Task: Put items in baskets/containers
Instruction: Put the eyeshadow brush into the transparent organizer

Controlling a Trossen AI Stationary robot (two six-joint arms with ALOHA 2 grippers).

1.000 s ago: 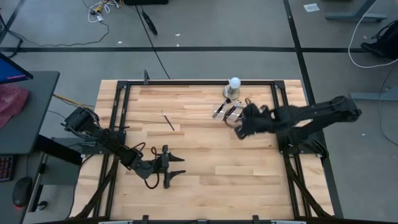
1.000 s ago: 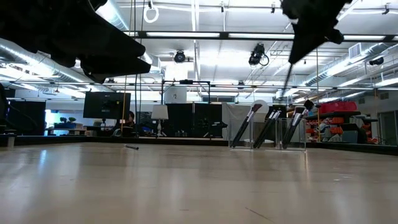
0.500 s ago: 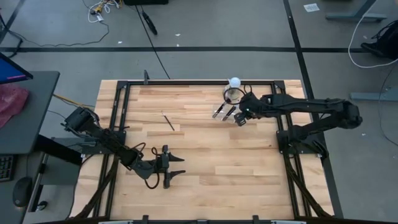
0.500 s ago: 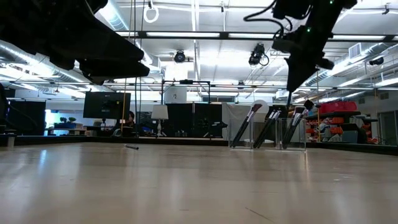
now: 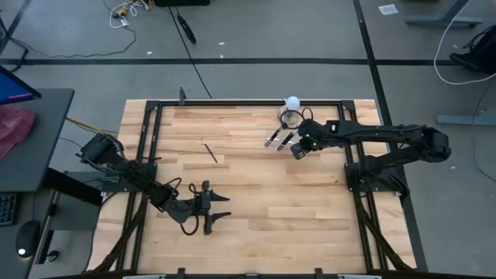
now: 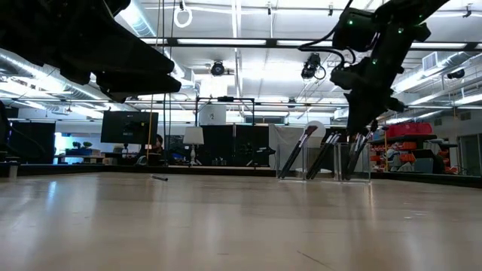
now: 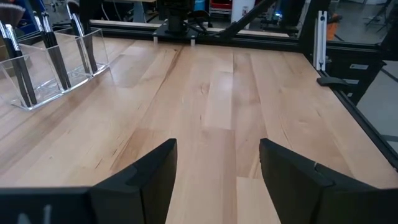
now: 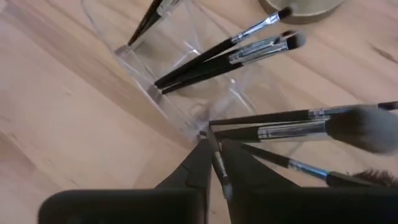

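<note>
The desk (image 5: 256, 194) is pale butcher-block wood, its smooth planks showing a soft satin sheen. A clear, glossy plastic rectangular tray (image 8: 180, 56) sits on it, nearly invisible except for bright edges. In it lean thin makeup brushes (image 8: 227, 50) with slim glossy black handles, shiny silver metal ferrules and soft matt bristle tips. The right gripper's fingers (image 8: 196, 165) look like matt black plastic.
</note>
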